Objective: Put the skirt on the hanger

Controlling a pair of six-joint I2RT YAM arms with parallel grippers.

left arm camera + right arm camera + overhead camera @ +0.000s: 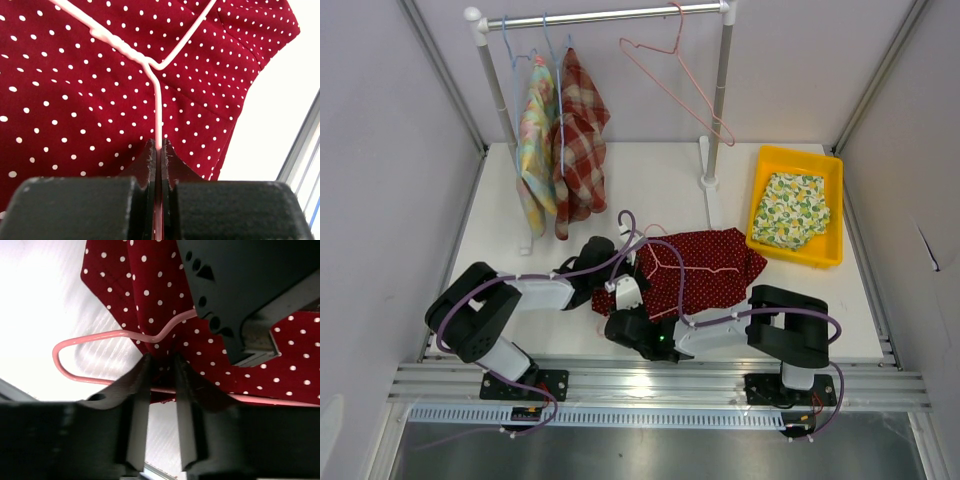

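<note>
Skirt lies flat on the table, near-centre, just beyond both arm bases. Pink hanger lies on top of it, hook end pointing to the back. Left tool is clamped tight on the hanger's shoulder wire. Right tool is narrow, pinching a fold of skirt at the hanger's rounded end, wire just beside its fingertips.

Both arms are folded low, elbows out wide, forearms angling in toward each other. The left end effector is clamped tight on the hanger wire. The right end effector has its fingers slightly apart, and I can't tell if it's pinching anything.
</note>
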